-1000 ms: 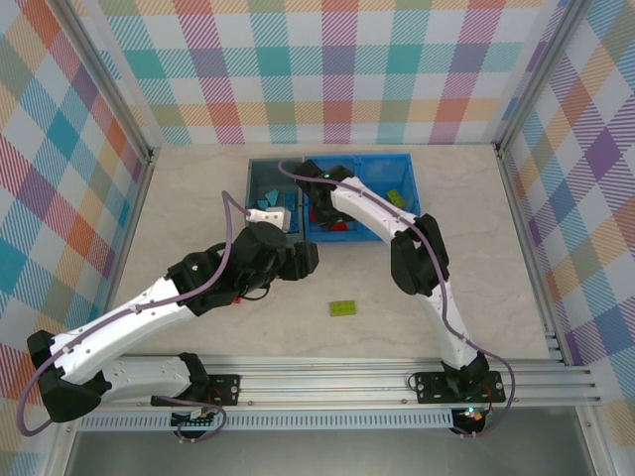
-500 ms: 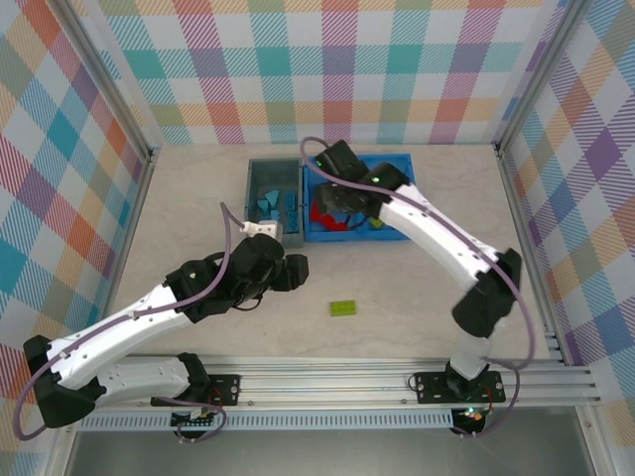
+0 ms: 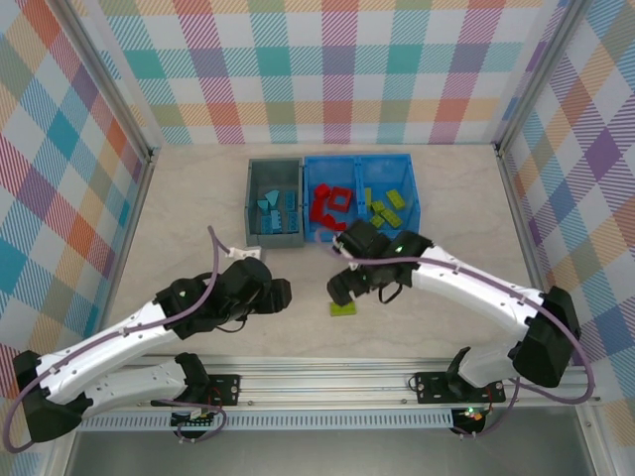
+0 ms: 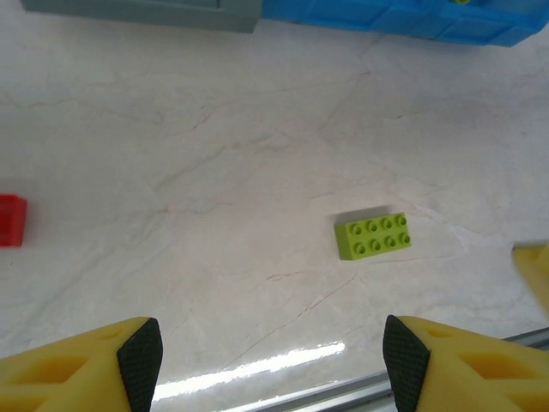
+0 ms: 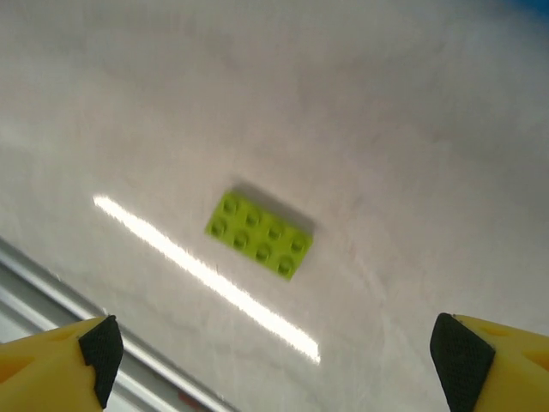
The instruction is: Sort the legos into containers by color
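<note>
One lime green lego [image 3: 344, 308] lies flat on the table, studs up. My right gripper [image 3: 342, 294] hovers just over its far side, open and empty; its wrist view has the green lego [image 5: 259, 234] ahead of the right gripper [image 5: 281, 350]. My left gripper [image 3: 282, 295] is open and empty to the brick's left. In the left wrist view the green lego [image 4: 374, 236] lies beyond the left gripper [image 4: 272, 365], and a red lego [image 4: 11, 221] shows at the left edge. The grey bin [image 3: 254, 210] holds light blue legos. The blue bin [image 3: 359, 162] holds red legos [image 3: 330, 204] left and green legos [image 3: 385, 205] right.
The metal rail [image 3: 337, 375] runs along the table's near edge, just behind both grippers. The checkered walls close in the far side and both flanks. The bins' near walls [image 4: 360, 17] stand well beyond the green brick.
My right arm swung back from over the blue bin to the green brick, its jaws opening wide. My left arm drew back toward the near left, away from the grey bin.
</note>
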Robot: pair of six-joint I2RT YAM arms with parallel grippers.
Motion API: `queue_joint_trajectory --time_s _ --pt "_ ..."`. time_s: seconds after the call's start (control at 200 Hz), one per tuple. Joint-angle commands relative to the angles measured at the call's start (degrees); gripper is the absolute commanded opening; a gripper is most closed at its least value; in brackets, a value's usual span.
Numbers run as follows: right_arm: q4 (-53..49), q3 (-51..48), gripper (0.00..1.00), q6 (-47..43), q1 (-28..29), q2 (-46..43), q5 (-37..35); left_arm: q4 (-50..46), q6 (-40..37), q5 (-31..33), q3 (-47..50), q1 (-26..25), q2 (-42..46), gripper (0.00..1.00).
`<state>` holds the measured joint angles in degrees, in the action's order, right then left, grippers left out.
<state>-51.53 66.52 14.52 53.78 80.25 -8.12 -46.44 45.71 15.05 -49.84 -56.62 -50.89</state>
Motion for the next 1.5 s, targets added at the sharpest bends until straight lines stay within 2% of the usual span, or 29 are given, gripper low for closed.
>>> queue_joint_trajectory --time_s 0.0,0.23,0.35,0.52,0.675,0.93,1.265,1.38,1.495 --pt "-1.86 -1.29 0.97 0.68 3.25 2.74 -1.56 -0.97 5.31 -0.7 4.04 -0.73 4.15 0.71" --pt "-2.23 -0.79 1.0 -2.14 6.91 14.61 -7.01 -2.48 8.34 -0.78 7.67 -0.68 10.05 0.71" --pt "-1.24 -0.24 1.0 -2.99 6.73 19.52 -10.39 -3.49 8.16 0.23 6.8 -0.68 11.06 0.71" --pt "1.32 2.45 0.98 -1.94 4.42 25.07 -11.11 -2.78 7.99 -0.02 6.54 -0.68 10.56 0.71" --pt "3.76 4.44 0.88 -1.73 1.94 28.24 -10.81 -2.35 7.73 -0.06 6.0 -0.68 10.47 0.71" --pt "8.02 4.48 0.62 -1.35 -2.14 28.84 -5.87 -0.82 6.66 -1.5 6.13 -0.68 10.71 0.71" --pt "11.04 2.55 0.38 -0.21 -4.65 27.97 -2.49 2.09 7.07 -2.73 7.6 -0.68 10.8 0.72" --pt "11.62 0.9 0.31 0.86 -4.65 25.09 -2.65 2.85 6.68 -3.09 7.32 -0.68 10.07 0.72" --pt "10.01 -1.05 0.29 3.17 -4.8 16.38 -4.03 4.64 6.16 -3.55 6.58 -0.68 9.24 0.72"
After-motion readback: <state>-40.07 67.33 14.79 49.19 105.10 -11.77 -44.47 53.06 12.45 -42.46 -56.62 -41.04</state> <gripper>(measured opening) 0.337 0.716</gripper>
